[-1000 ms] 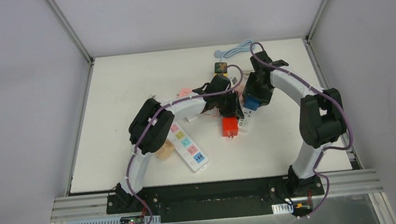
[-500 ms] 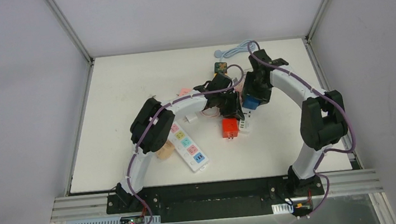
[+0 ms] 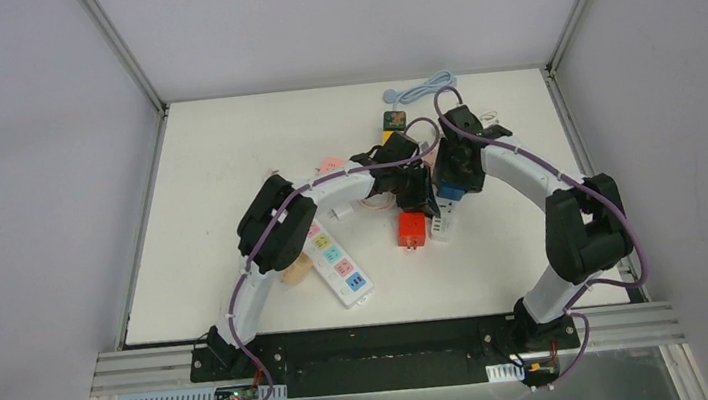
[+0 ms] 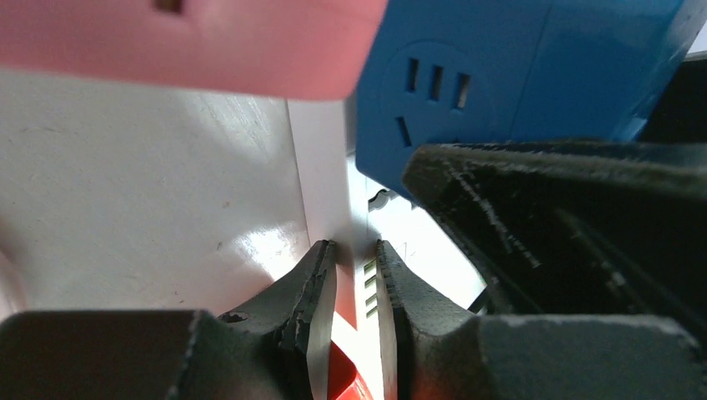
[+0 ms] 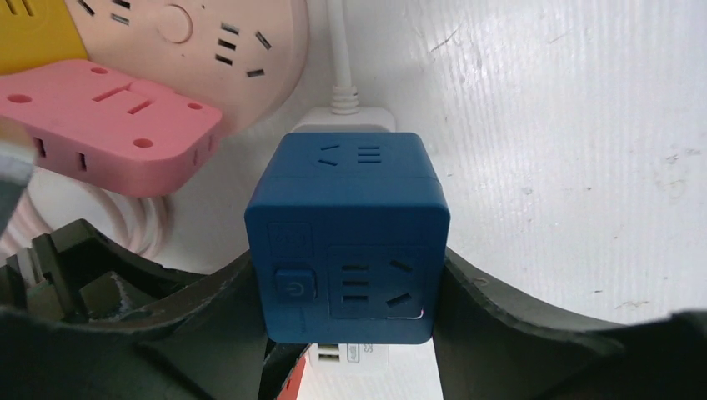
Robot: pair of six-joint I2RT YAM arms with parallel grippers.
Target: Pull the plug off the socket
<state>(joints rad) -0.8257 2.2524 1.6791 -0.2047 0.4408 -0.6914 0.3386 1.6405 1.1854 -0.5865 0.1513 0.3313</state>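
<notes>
**Overhead view.** Both arms meet over the middle of the bench (image 3: 224,154). The right hand (image 3: 450,189) is clamped on the blue socket cube (image 3: 448,192), which sits just beside a red cube (image 3: 412,229). The left hand (image 3: 421,200) reaches into the same cluster from the other side. I cannot read its state from here.

**Left wrist view.** The fingers are almost together, pinching a thin white slotted piece (image 4: 369,287). I judge this to be a bracing hold. The blue socket cube fills the upper right, close above the fingers.

**Right wrist view.** The cube is held squarely by its two side faces, with the power button and one outlet toward the camera. The white power strip sits against the cube's far face, and its white cord (image 5: 338,42) runs away across the bench. I see no gap between strip and cube, so I judge it not yet out.

**Assessment.** The grip is made and the pull is the step in hand. The next move calls for drawing the cube straight back along the pins, away from the strip. I cannot tell whether the left hand's piece belongs to the strip. The cube looks rigid and smooth-sided, so slipping is the risk.
</notes>
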